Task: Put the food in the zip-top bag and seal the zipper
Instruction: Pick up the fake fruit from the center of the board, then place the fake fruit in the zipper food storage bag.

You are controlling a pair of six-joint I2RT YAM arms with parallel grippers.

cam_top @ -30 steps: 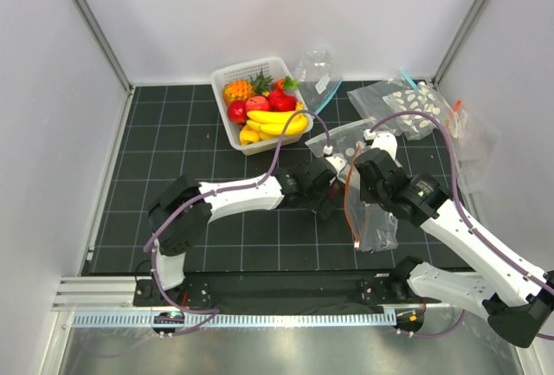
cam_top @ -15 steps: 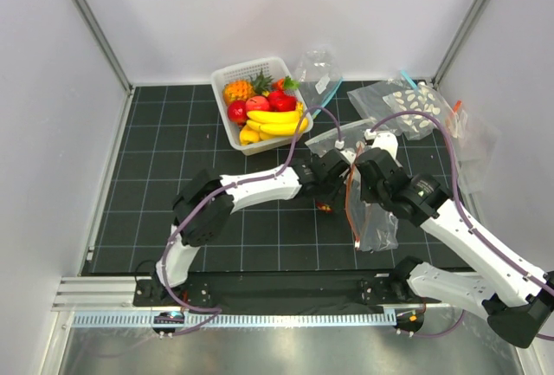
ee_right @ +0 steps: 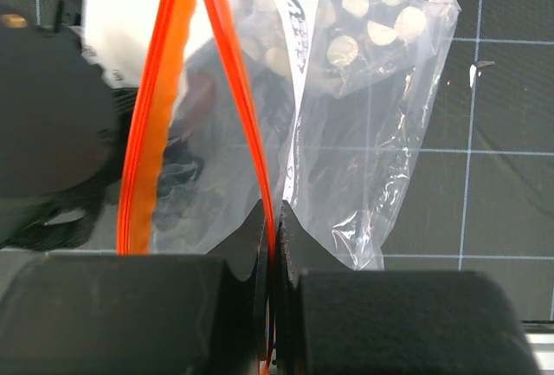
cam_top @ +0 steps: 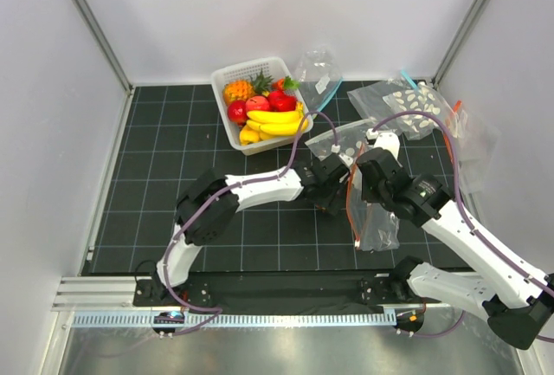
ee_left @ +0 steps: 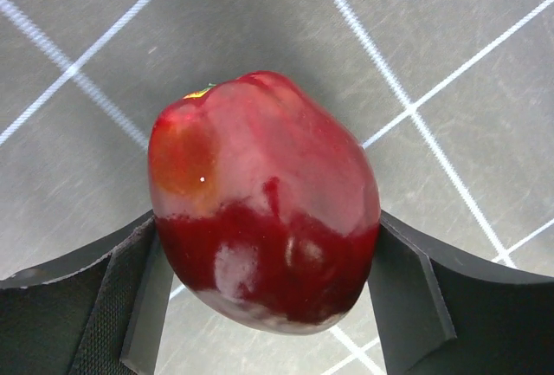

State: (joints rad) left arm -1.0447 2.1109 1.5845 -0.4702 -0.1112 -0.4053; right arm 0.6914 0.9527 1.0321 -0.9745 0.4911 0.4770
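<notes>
- White slotted plastic basket (cam_top: 227,74): yellow banana bunch (cam_top: 275,119) and red fruits (cam_top: 281,100) inside
- Left gripper (ee_left: 268,228) wide, pads touching both sides of glossy red toy apple (ee_left: 260,167), over black mat
- Right gripper (ee_right: 270,212) pinched tight on orange-red zipper strip (ee_right: 154,98) of clear crinkly zip-top bag (ee_right: 372,158), mouth parted

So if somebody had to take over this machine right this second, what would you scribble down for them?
Left gripper: fingers on either side of a red fruit down at the black mat, touching it or nearly so; a firm grip is not certain.
Right gripper: shut on the zipper, holding the zip-top bag up with its mouth parted.
Food: the banana bunch and the other fruits lie in the white basket at the back.
Done: bag held open; no fruit visible inside it.
Left: get the red fruit and the rest into the bag, then seal the zipper.
</notes>
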